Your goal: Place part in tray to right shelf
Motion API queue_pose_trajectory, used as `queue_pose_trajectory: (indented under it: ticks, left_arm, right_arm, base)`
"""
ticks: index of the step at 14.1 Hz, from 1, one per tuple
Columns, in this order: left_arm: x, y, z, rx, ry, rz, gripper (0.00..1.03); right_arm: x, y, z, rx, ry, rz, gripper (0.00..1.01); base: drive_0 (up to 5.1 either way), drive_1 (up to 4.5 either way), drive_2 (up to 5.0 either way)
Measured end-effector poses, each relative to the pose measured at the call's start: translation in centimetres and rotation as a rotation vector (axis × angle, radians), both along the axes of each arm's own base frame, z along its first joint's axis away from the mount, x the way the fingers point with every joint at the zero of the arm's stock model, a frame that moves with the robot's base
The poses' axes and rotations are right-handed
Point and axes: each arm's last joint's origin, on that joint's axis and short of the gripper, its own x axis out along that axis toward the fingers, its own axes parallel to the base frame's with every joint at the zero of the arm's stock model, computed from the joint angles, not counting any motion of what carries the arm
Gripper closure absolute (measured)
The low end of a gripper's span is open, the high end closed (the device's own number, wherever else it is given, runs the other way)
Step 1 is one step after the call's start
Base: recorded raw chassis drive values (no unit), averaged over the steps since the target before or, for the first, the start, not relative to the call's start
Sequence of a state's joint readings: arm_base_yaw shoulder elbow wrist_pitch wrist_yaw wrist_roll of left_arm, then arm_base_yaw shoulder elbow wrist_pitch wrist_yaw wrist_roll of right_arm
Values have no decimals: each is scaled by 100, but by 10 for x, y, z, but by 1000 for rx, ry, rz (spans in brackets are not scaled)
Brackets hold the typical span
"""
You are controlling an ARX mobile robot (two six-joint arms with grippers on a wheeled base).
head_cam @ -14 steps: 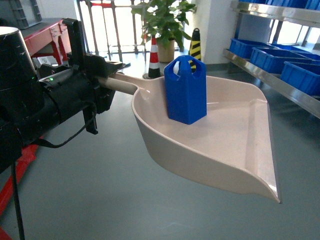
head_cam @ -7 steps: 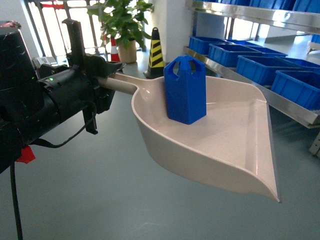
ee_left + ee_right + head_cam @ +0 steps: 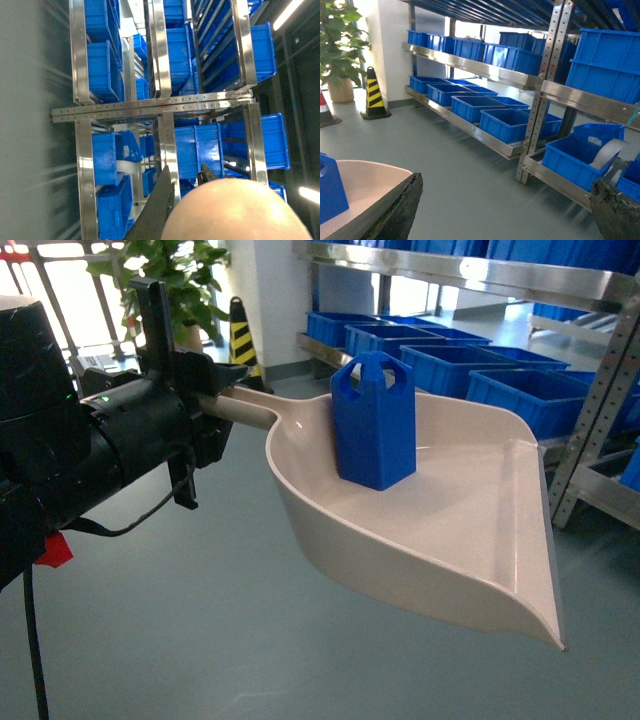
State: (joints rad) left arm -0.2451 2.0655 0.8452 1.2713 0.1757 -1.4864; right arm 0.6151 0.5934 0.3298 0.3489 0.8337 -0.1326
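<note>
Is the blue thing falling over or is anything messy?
No, nothing looks wrong. The blue part stands upright in the beige tray, near its handle end. The left gripper holds the tray by its handle, off the floor. Nothing has spilled, and the crates sit neatly on the shelf.

The head camera sits high on the robot and looks forward and down, very near the tray (image 3: 450, 530) with the part (image 3: 373, 420) standing in it, and past it to the steel shelves with blue crates (image 3: 455, 365). The left wrist camera is turned on its side and looks past the tray's rounded edge (image 3: 235, 212) at the same shelving. The right wrist camera looks level from low down at that rack (image 3: 470, 65), sharing the traffic cone (image 3: 374, 94) with the head view
</note>
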Motion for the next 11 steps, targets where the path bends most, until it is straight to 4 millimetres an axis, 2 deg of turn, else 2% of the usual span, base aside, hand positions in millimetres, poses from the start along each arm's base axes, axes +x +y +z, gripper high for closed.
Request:
queue_pose_trajectory:
  ticks: [11]
  left_arm:
    - [0,1,0,0,0,3,91]
  right_arm:
    - [0,0,0,0,0,0,3]
  base:
    - [-163,-163,-163]
